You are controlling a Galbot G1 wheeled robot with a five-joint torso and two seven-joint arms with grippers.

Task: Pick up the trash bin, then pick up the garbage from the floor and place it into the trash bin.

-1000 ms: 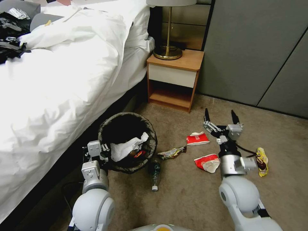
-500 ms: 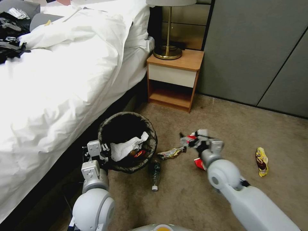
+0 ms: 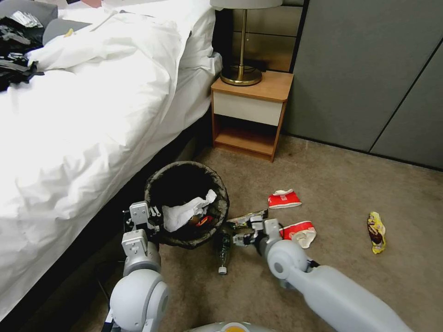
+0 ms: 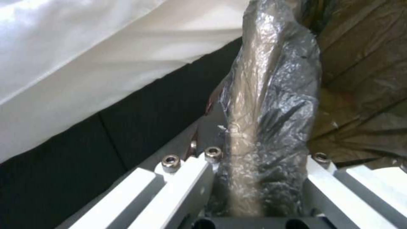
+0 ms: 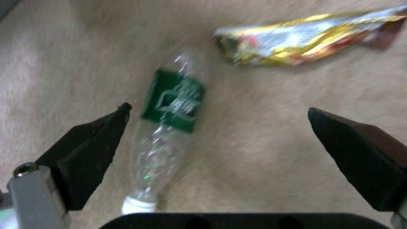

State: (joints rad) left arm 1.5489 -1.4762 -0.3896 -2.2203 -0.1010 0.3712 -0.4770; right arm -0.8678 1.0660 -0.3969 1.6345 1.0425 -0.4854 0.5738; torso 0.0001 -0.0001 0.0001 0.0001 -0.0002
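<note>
- Two arms show in the head view: the left gripper [image 3: 154,221] sits at the near-left rim of the trash bin [image 3: 186,203], centre-left of the frame; the right gripper [image 3: 240,230] hangs low over a plastic bottle [image 3: 223,249] and a gold wrapper [image 3: 247,218].
- Two red-and-white wrappers [image 3: 284,199] [image 3: 300,232] and a yellow wrapper [image 3: 377,232] lie on the carpet [image 3: 332,184] to the right.
- Left wrist view: white fingers [image 4: 182,178] are clamped on the bin's bag-covered rim [image 4: 267,127].
- Right wrist view: black fingertips [image 5: 97,143] stand wide apart above the bottle [image 5: 169,127]; the gold wrapper [image 5: 305,41] lies at upper right.
</note>
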